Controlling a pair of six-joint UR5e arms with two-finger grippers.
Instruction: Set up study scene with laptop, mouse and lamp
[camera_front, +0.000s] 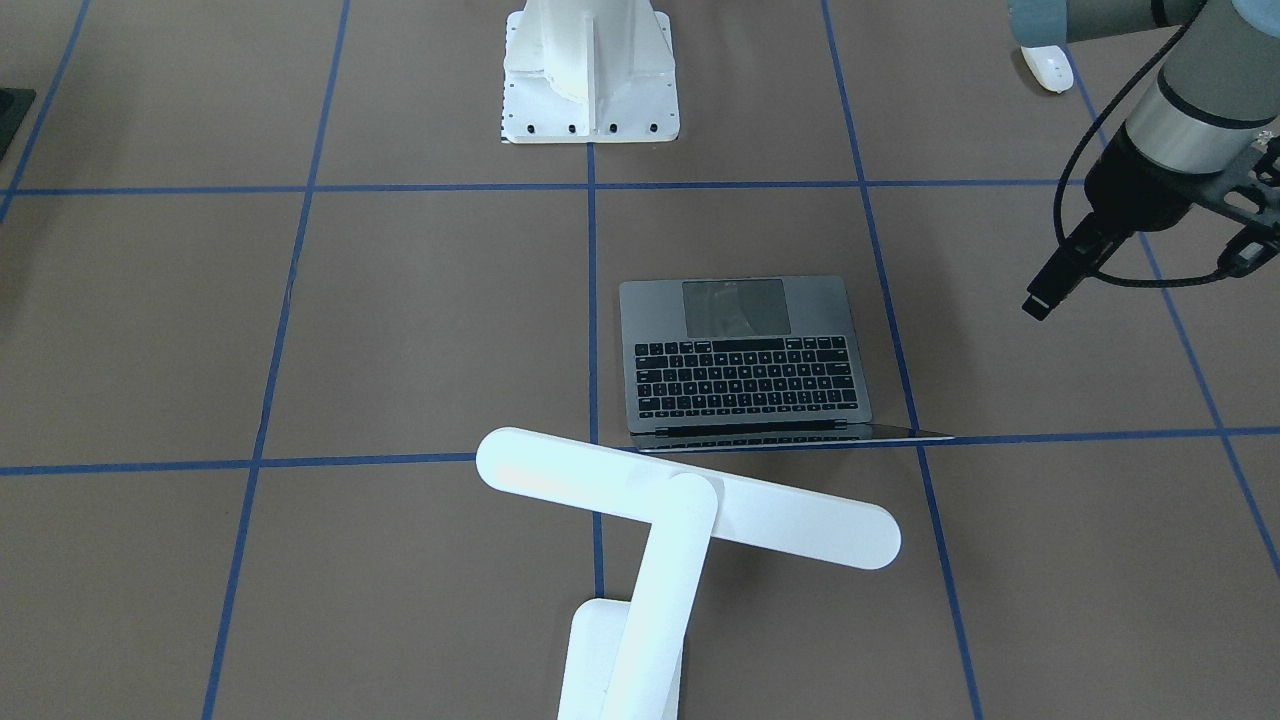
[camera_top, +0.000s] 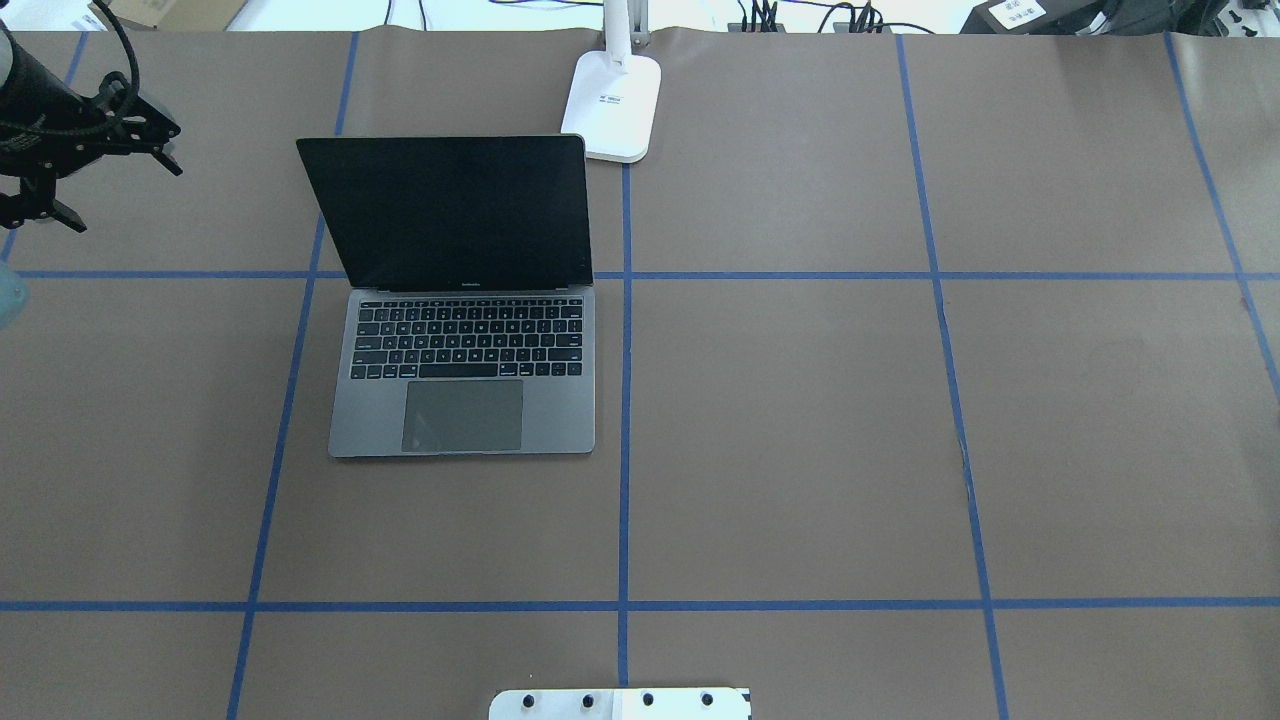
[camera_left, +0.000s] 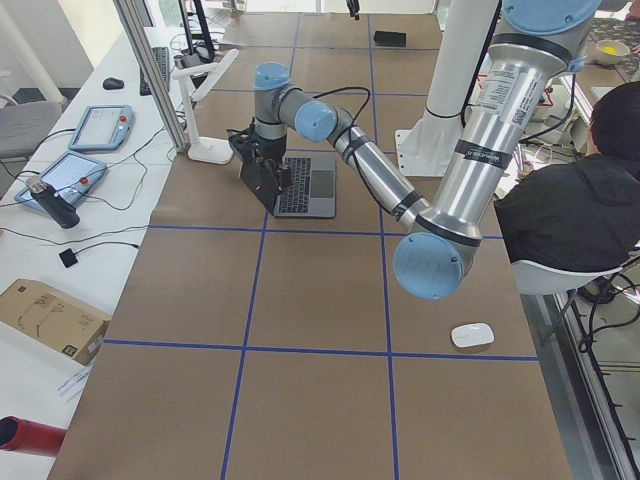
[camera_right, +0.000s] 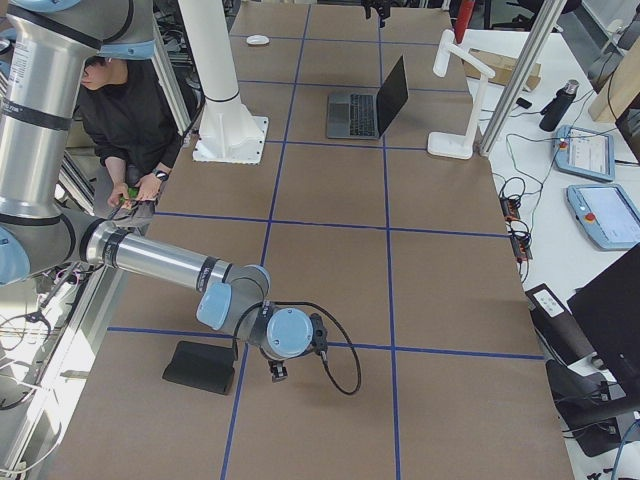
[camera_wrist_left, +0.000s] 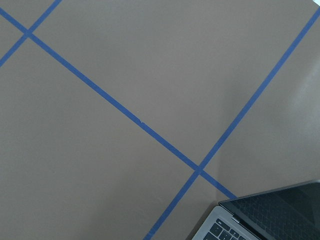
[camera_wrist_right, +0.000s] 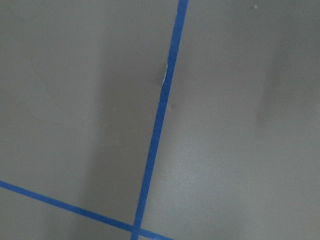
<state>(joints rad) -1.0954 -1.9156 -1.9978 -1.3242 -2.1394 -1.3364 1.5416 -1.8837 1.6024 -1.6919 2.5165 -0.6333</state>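
— Where's the mouse (camera_left: 472, 335)?
— On the surface's (camera_top: 800, 450) left end, level with the pedestal (camera_front: 590, 80), well apart from the laptop (camera_top: 465, 340). My left claw (camera_top: 128, 195) looks spread, empty and nearer. The right claw is empty too, though I can't tell whether it's open or closed.

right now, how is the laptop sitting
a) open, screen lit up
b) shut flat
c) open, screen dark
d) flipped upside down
C: the laptop has its lid raised, its keys and trackpad facing up, and its screen plain black.
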